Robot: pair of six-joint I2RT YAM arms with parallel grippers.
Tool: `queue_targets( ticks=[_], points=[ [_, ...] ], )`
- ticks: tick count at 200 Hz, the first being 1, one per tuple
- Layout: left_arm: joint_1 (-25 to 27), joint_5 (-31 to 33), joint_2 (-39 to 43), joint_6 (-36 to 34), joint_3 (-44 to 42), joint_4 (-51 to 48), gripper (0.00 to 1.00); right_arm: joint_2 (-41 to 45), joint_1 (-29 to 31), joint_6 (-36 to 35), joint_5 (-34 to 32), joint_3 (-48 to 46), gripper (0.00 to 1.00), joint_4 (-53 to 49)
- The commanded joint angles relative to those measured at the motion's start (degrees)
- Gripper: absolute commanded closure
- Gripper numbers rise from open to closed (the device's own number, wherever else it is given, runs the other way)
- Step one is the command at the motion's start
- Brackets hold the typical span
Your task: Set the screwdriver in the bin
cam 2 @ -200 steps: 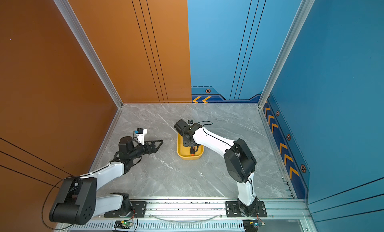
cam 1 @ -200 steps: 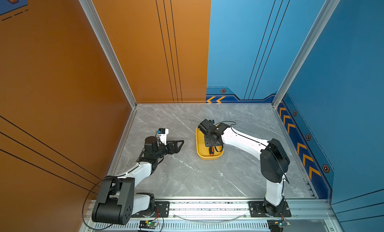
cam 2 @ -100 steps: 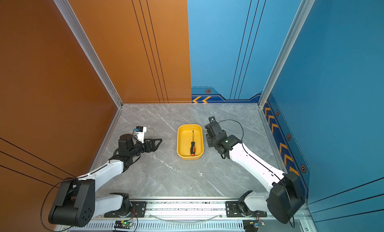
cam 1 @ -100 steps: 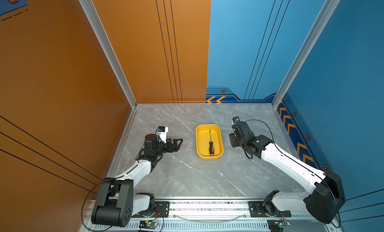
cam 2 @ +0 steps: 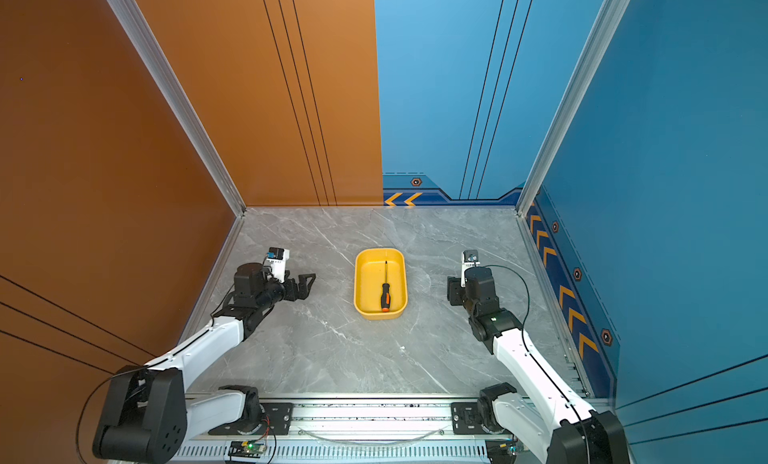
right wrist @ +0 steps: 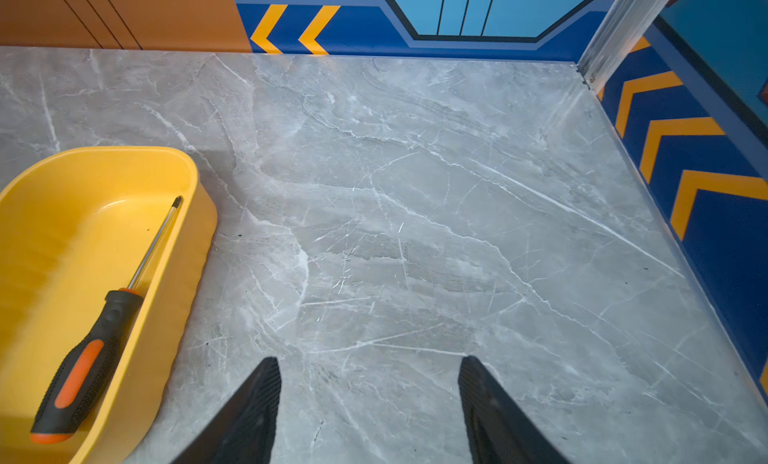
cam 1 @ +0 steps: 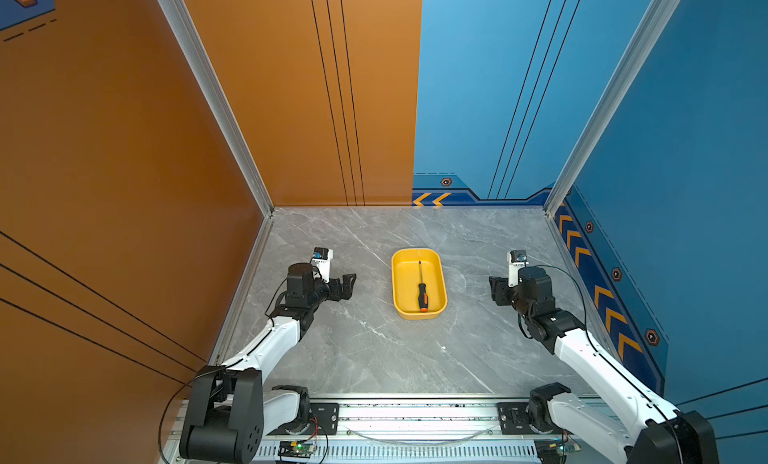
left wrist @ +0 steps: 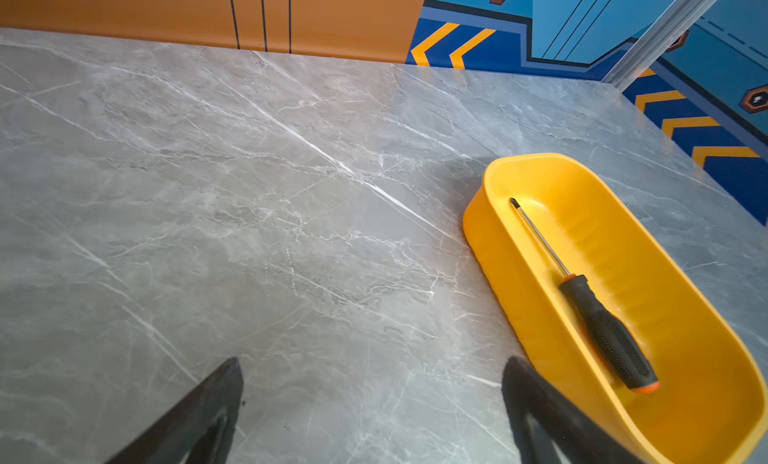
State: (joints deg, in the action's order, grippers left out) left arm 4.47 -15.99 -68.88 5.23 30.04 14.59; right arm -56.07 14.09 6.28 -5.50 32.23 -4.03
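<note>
The screwdriver [cam 1: 422,289] lies flat on the floor of the bin [cam 1: 437,270], wholly inside the rim. It runs along the bin's long axis, with the thin tip toward the back wall and the orange butt toward my bases. In both top views the butt sits close to the bin's near end wall. I cannot tell whether it touches.

My right claw [right wrist: 369,361] is spread apart with nothing between the fingers, only bare grey surface [cam 1: 374,358] under it. In the right wrist view the bin stands off to one side, clear of both fingers. In a top view the right claw [cam 1: 496,291] sits on the right of the bin, with open surface between them, about level with the handle.

My left claw [left wrist: 372,368] is also spread and empty. It sits on the opposite side of the bin [cam 2: 360,283], pointing roughly at it, near but not touching. The two claws flank the bin about equally, and I would not call either one nearer.

Judging from how things lie, the job looks done. The screwdriver [right wrist: 89,358] is side-on to both claws, with a bin wall between us. So any next move of mine should go away from the bin, or up, never sideways toward the middle. A sideways sweep could knock the wall and rattle the screwdriver.
</note>
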Motion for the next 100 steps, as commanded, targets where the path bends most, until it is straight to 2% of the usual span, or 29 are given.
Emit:
queue_targets(
  ticks=[1,38,69,100],
  points=[
    [0.2,5.5,0.2,-4.7,0.2,1.8,0.02,0.2,-1.5,-1.9,6.4,-1.5,0.33,6.4],
    [0.2,10.0,-0.1,-7.7,-2.4,7.8,0.02,-3.2,-6.4,-1.7,4.7,-3.8,0.33,11.8],
    [-0.3,11.5,-2.8,-11.0,-4.3,14.3,0.02,-6.5,-11.8,-0.3,6.3,-8.4,0.34,23.1],
    [-1.3,11.5,-6.7,-11.3,-5.9,21.8,0.02,-11.3,-12.8,-0.6,5.8,-10.8,0.34,32.3]
  ],
)
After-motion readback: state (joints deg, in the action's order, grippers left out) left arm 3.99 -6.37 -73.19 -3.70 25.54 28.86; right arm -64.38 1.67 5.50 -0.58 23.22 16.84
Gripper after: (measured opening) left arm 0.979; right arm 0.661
